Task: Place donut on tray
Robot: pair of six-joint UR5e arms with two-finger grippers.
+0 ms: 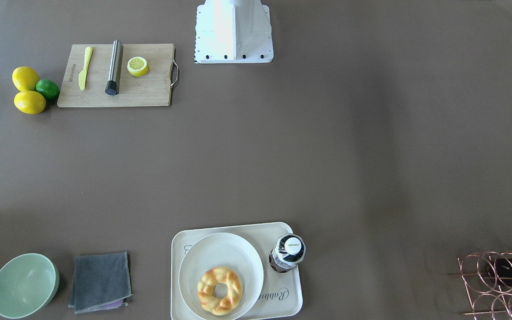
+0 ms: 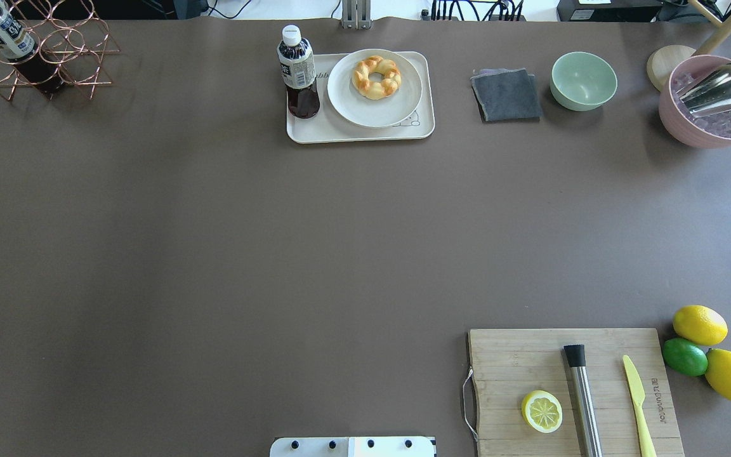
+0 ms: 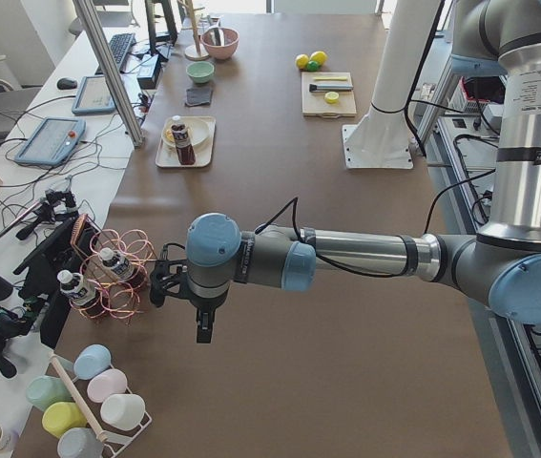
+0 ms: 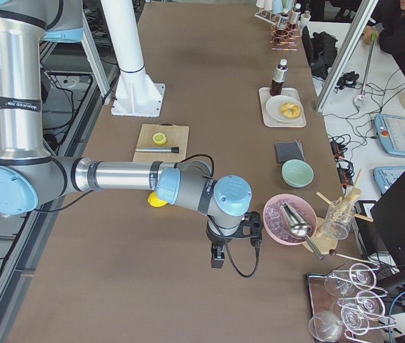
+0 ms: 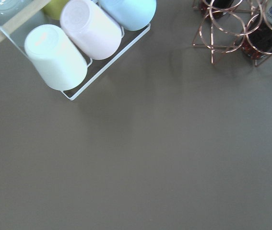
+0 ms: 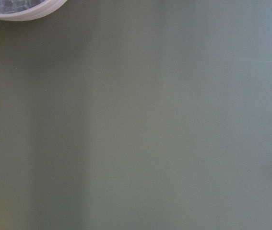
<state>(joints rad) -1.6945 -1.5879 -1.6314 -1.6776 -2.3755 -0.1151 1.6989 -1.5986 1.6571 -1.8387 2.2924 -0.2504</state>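
Golden donut (image 2: 360, 79) was set on the tray's (image 2: 340, 134) three o'clock plate (image 2: 365, 112), job seemingly done; left gripper (image 3: 203, 329), right gripper (image 4: 218, 259) width couldn't be told

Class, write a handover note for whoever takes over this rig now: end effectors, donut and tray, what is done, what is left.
Left end effector: hangs by the copper wire rack; open or shut, cannot tell.
Right end effector: by the pink bowl; cannot tell.
Golden-brown twisted donut lies on the white round plate on the cream rectangular tray.
Seemingly done; nothing left.
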